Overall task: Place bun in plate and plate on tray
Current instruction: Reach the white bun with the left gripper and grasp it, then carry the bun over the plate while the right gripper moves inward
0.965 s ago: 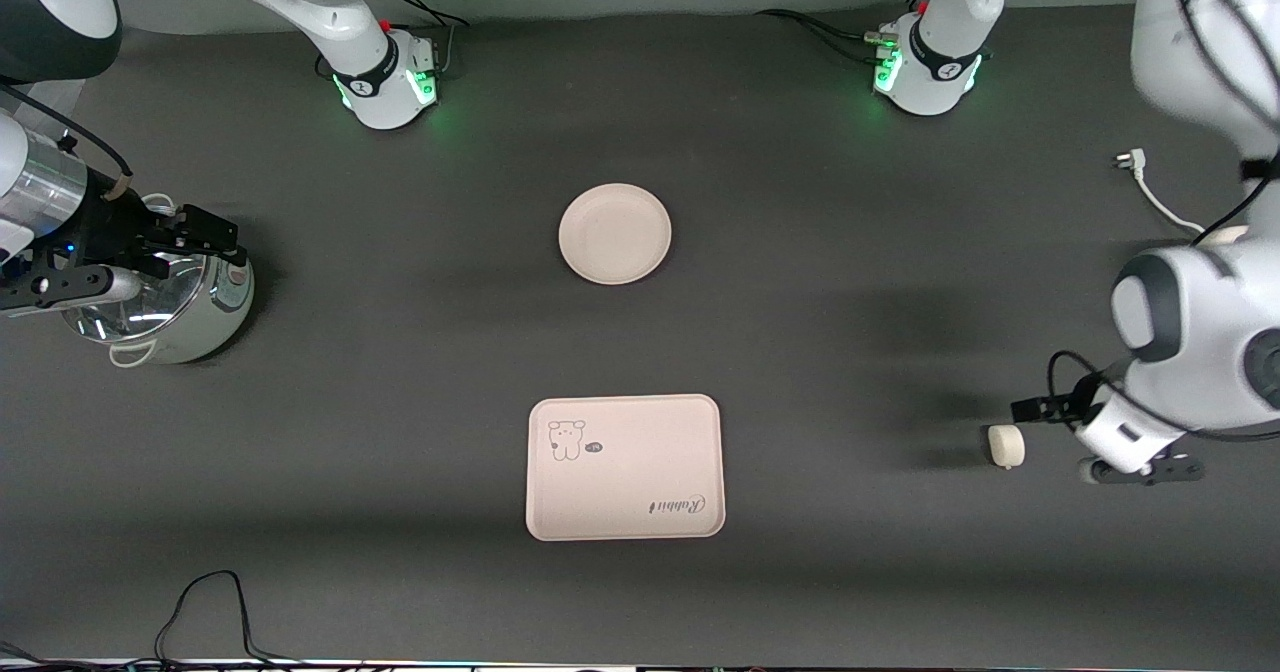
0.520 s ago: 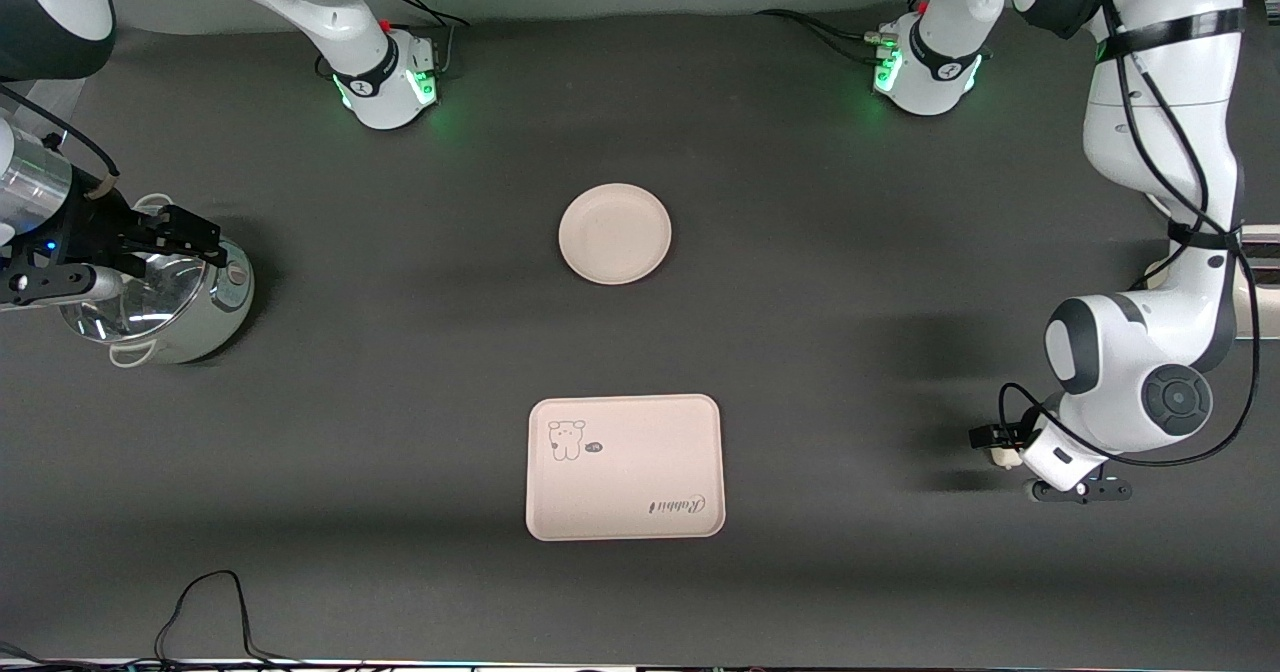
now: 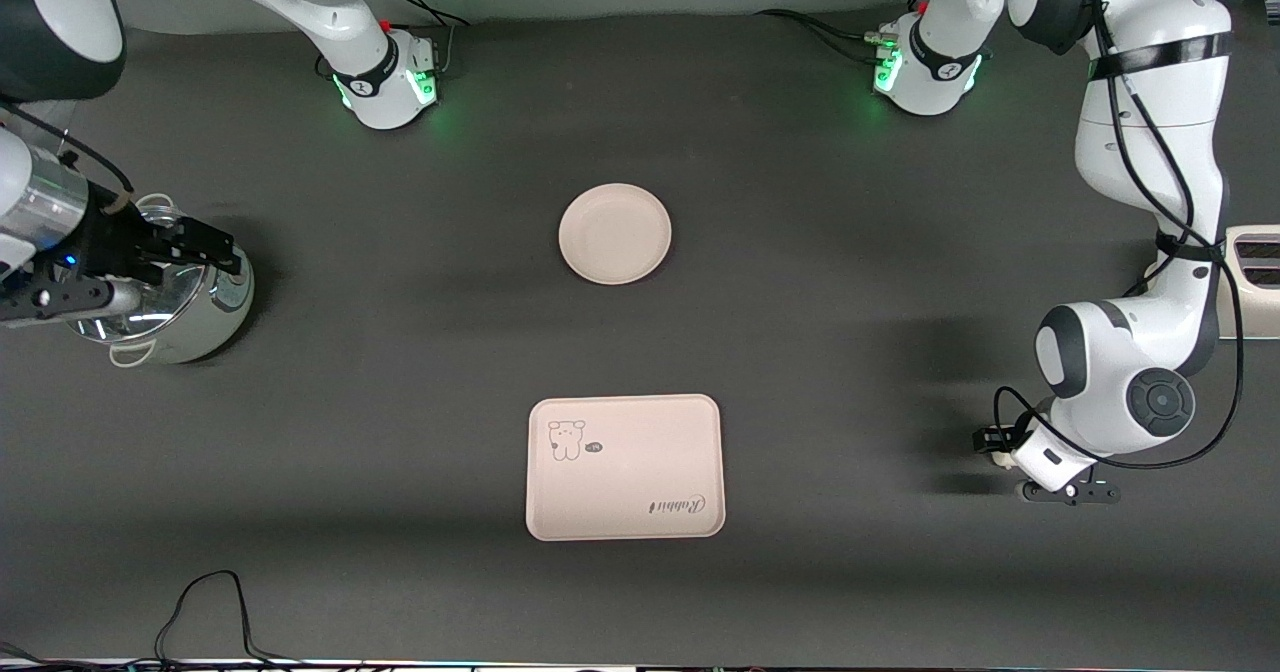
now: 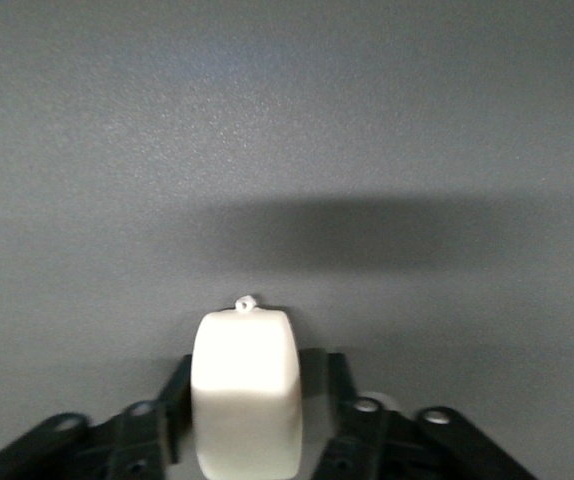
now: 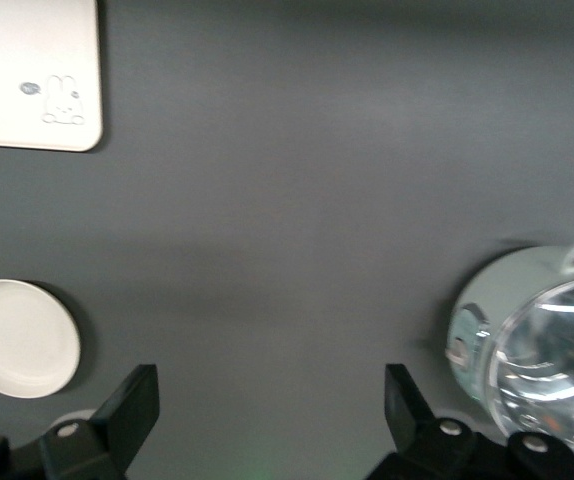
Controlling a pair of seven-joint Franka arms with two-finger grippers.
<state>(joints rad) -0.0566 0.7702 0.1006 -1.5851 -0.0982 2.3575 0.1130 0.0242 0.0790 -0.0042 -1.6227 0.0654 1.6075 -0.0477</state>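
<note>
The cream-white bun (image 3: 1001,458) sits on the dark table at the left arm's end, level with the tray. My left gripper (image 3: 998,446) is down around it. In the left wrist view the bun (image 4: 247,385) stands between the black fingers (image 4: 175,395), which are still closing on it. The round cream plate (image 3: 614,233) lies empty at the table's middle, farther from the front camera than the pink tray (image 3: 624,467) with its bear drawing. My right gripper (image 3: 222,252) hangs open and empty over a white pot with a glass lid. Its wrist view shows the plate (image 5: 17,338) and a tray corner (image 5: 27,70).
A white pot (image 3: 170,312) with a glass lid stands at the right arm's end, also in the right wrist view (image 5: 542,350). A beige appliance (image 3: 1255,262) sits at the table edge by the left arm. A black cable (image 3: 210,602) loops near the front edge.
The left arm swung in and lowered its gripper over the bun, which now shows only partly. The right gripper shifted slightly over the pot.
</note>
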